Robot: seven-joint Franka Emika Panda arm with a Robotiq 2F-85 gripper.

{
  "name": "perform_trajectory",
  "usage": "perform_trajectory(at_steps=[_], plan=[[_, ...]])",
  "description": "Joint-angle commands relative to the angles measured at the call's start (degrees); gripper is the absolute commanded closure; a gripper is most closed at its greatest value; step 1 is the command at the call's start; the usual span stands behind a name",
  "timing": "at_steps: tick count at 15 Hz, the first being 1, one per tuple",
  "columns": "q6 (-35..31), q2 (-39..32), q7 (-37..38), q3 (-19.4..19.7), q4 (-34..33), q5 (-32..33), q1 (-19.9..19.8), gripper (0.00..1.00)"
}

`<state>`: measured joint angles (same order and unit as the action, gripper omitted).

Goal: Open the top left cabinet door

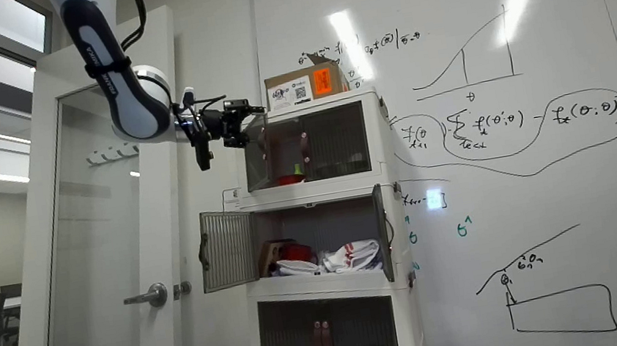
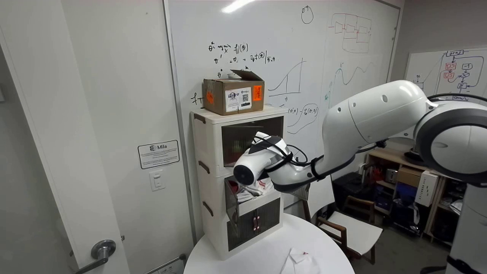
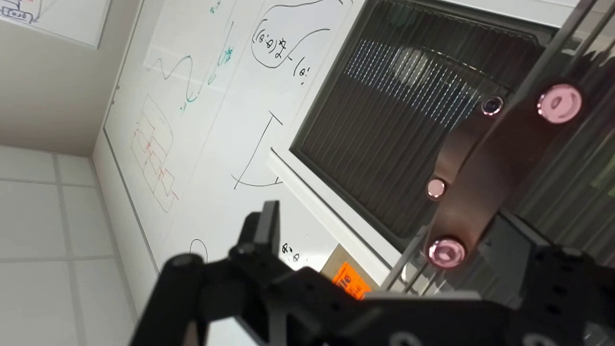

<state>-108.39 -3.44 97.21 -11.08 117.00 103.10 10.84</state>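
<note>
The top left cabinet door stands partly open, swung outward, in an exterior view. Its pane looks dark and ribbed in the wrist view. Its brown handle with pink screws is close to the camera there. My gripper is at the door's upper free edge. In the wrist view the gripper is open, its fingers wide apart. One finger is by the handle's end; I cannot tell whether it touches. In an exterior view the arm hides the gripper and much of the top tier.
The top right door is shut. Both middle-tier doors are open, with white cloths inside. The lowest doors are shut. A cardboard box stands on the cabinet. The round white table carries the cabinet and a cloth.
</note>
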Motion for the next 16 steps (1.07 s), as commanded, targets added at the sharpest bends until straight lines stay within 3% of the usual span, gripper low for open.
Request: perform_trajectory(at_steps=[1, 16], plan=[[1.72, 2.24, 0.62, -0.35, 1.81, 1.58, 0.43, 0.00], [-4.93, 9.39, -1.56, -1.33, 7.14, -0.46, 1.30, 0.00]])
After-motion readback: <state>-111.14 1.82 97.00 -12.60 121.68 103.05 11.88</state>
